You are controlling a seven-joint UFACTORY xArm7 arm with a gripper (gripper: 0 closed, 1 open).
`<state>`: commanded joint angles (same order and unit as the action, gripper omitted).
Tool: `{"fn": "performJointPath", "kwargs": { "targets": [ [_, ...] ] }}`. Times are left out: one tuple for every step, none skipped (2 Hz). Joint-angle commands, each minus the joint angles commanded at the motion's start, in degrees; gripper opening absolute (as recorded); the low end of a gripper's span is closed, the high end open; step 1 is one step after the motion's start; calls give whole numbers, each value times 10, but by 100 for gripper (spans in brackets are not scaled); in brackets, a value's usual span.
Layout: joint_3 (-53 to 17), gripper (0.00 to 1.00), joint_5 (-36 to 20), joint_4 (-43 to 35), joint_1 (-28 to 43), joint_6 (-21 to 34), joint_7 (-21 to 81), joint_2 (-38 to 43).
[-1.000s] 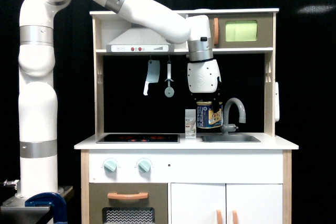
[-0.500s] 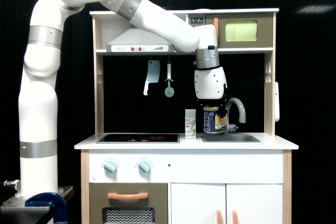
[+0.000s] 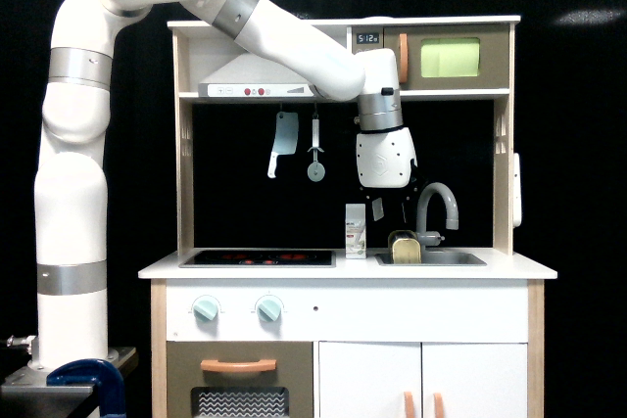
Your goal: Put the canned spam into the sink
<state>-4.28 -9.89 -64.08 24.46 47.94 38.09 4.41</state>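
Now the gripper [image 3: 390, 209] hangs empty with its jaws spread apart, lifted clear above the basin, whereas half a second ago it was clamped on the canned spam. That small rounded tin with the gold metal top [image 3: 404, 247] sits low in the grey metal sink [image 3: 446, 258], at about seven o'clock from the curved grey tap [image 3: 438, 205]. By my reading the placement is done; only retreat remains.

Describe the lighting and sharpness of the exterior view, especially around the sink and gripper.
Exterior view: evenly and brightly lit against a black backdrop, sharp overall; the gripper fingers are dark against the dark back panel and hard to resolve; the canned spam in the sink shows only its gold top, slightly soft.
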Motion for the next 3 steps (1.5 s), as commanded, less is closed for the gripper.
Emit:
{"fn": "performJointPath", "kwargs": {
  "targets": [
    [23, 100, 25, 258, -6, 35, -36, -297],
    [-18, 100, 64, 418, -47, 153, 0, -571],
    [-63, 100, 94, 426, -74, 169, 45, -589]
  ]
}}
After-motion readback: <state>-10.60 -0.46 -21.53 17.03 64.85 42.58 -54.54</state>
